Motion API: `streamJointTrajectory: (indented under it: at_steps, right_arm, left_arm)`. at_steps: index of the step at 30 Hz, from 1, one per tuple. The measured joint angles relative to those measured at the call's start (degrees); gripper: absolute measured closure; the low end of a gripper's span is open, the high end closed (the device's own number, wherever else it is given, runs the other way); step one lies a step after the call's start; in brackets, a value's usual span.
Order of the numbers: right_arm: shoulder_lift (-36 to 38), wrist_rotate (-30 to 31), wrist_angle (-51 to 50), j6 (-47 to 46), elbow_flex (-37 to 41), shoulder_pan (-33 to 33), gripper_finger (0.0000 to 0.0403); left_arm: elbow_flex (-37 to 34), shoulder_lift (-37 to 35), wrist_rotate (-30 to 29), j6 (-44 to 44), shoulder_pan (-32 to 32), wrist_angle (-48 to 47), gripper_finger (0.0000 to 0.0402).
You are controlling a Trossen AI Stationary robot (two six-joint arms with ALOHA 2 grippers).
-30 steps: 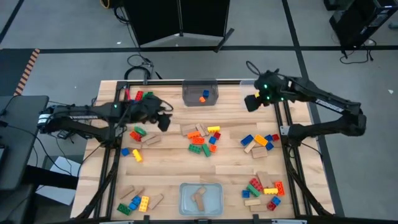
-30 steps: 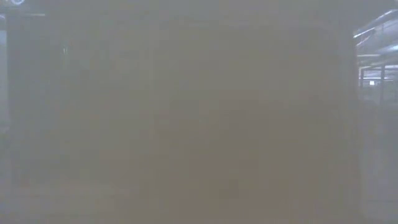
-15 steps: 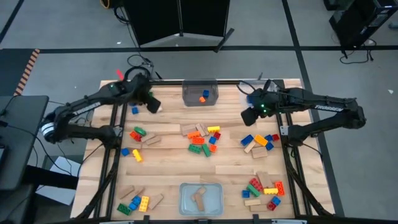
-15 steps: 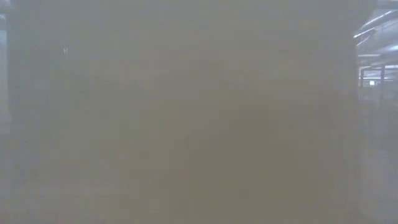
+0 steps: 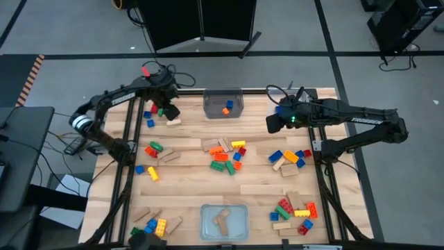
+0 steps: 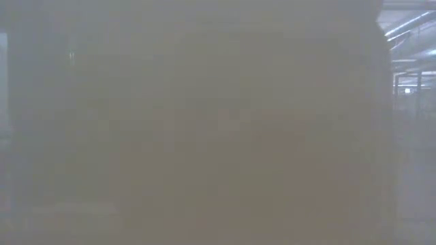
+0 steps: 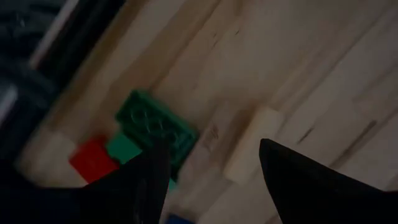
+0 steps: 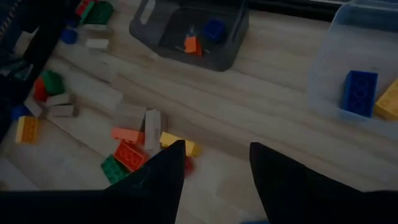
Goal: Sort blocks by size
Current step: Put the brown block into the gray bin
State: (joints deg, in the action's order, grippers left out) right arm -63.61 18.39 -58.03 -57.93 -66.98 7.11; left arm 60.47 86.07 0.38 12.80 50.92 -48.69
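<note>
1. Surrounding the work area is a grey floor (image 5: 69, 28) crossed by dark lines, with a large black cabinet (image 5: 198, 21) standing beyond the table's far edge; the low view gives only a uniform haze and shows nothing usable.
2. Pale wooden planks with visible grain form the table (image 5: 191, 191), framed along both sides by black rails.
3. Two clear plastic bins sit on the centre line: the far bin (image 5: 223, 104) holds an orange and a blue studded piece, the near bin (image 5: 223, 221) holds tan wooden pieces.
4. A third clear container (image 8: 348, 56), seen from the right wrist, holds a blue studded brick and a yellow one.
5. The blocks (image 5: 225, 154) lie in loose clusters: a middle group, a group at the right, one at the near right corner, one at the near left corner, and several along the left side.
6. The left gripper (image 5: 168, 110) hovers at the far left corner with fingers spread, empty, above a green studded brick (image 7: 155, 127), a red brick (image 7: 92, 158) and a plain tan wooden block (image 7: 252, 146).
7. The right gripper (image 5: 272, 123) hangs over the far right of the table, fingers apart, pinching nothing.
</note>
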Motion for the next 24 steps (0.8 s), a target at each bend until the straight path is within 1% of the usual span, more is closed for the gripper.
streamJointTrajectory:
  at_steps: [6, 11, 14, 19, 24]
  right_arm:
    - [0.0, 0.0, 0.1, -2.1, 0.0, 0.0, 0.0209]
    - [0.0, 0.2, 0.2, -2.6, 0.0, 0.0, 0.0209]
    - [0.0, 0.2, 0.6, -3.3, 0.0, 0.0, 0.0209]
    - [0.0, 0.2, 0.6, -3.6, 0.0, 0.0, 0.0209]
    - [0.0, 0.2, 0.6, -3.6, 0.0, 0.0, 0.0209]
  left_arm:
    - [5.6, 6.5, 0.4, 11.5, 0.0, -2.1, 0.0153]
    - [6.1, 10.2, 2.1, 17.9, -0.3, -4.0, 0.0171]
    - [6.1, 12.3, 2.1, 19.6, -0.7, -5.4, 0.0186]
    - [6.1, 14.9, 2.1, 19.8, -0.8, -4.5, 0.0204]
    - [6.1, 18.0, -0.8, 20.0, -0.8, -4.5, 0.0211]
